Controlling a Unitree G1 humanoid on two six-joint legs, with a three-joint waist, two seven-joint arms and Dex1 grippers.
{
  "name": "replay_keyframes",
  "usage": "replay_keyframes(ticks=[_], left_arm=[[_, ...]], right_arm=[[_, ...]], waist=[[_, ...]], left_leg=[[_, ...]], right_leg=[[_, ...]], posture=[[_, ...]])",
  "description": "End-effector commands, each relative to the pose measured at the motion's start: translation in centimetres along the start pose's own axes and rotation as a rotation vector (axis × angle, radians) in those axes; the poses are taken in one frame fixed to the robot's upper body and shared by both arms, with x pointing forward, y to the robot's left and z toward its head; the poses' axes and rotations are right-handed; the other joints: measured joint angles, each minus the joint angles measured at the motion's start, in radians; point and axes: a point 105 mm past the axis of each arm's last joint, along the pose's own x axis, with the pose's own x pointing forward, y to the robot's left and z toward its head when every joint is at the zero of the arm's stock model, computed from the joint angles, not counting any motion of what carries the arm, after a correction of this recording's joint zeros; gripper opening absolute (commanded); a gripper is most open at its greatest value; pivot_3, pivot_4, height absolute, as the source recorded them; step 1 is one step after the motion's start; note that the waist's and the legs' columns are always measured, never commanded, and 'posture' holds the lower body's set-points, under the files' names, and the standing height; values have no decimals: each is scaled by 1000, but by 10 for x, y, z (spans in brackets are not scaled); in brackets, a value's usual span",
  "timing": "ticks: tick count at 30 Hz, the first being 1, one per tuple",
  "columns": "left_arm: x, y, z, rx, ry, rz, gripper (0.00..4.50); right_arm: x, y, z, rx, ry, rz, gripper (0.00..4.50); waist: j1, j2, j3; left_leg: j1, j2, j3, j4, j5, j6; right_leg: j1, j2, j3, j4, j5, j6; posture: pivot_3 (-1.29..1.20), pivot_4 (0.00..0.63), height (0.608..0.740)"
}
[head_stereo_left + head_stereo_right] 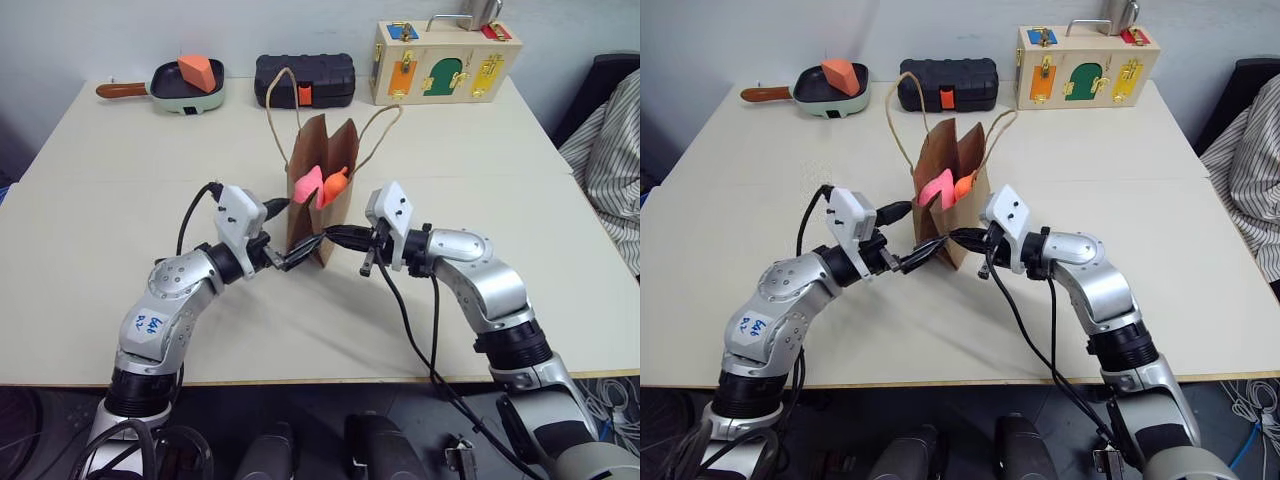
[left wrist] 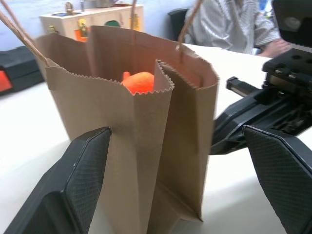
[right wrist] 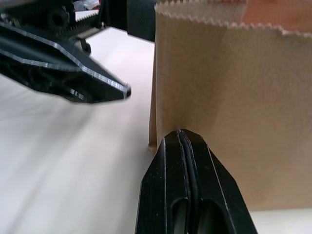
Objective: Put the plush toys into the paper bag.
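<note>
Your paper bag (image 1: 322,190) stands upright near the middle of the tabletop (image 1: 120,200), mouth open. The pink plush toy (image 1: 307,184) and the orange plush toy (image 1: 335,185) both sit inside it, below the rim. Your left hand (image 1: 297,255) is released, its fingers spread either side of the bag's near lower corner. Your right hand (image 1: 333,236) is clenched on nothing, its fingertips right against the bag's side. Along the far edge you have a pan (image 1: 186,88), a black case (image 1: 304,80) and a wooden lock box (image 1: 444,62).
</note>
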Motion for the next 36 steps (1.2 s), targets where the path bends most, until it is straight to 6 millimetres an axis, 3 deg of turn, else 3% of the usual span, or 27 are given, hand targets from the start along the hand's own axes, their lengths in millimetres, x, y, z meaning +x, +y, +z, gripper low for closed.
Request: replay_keyframes(ticks=[1,9,14,22,25,36], left_arm=[[-4,6,9,25,-43,58,4500],[0,6,9,36,-50,74,4500],[14,2,8,35,-49,38,4500],[23,15,4,42,-28,90,4500],[24,16,4,43,-35,93,3923],[27,18,6,45,-44,84,611]], right_arm=[[1,-2,11,-47,-34,-5,34],[7,-9,11,-64,-40,-33,34],[14,-6,15,-67,-64,-21,34],[20,-2,19,-76,-73,-4,34],[20,-1,19,-75,-75,0,0],[17,1,17,-74,-78,-3,0]], waist=[[0,0,0],[-2,0,0],[-1,0,0],[-1,0,0],[-2,0,0],[-2,0,0]], left_leg=[[0,0,0,0,0,0],[0,0,0,0,0,0],[0,0,0,0,0,0],[0,0,0,0,0,0],[0,0,0,1,0,0],[0,0,0,1,0,0]], right_leg=[[0,0,0,0,0,0],[-1,0,0,1,0,0],[0,0,0,1,0,0],[-1,0,-1,1,0,0],[-1,0,-1,1,0,0],[-1,0,-1,2,0,0]], posture=[[0,150,740],[0,150,740],[0,150,740],[0,150,740],[0,150,740],[0,150,740]])
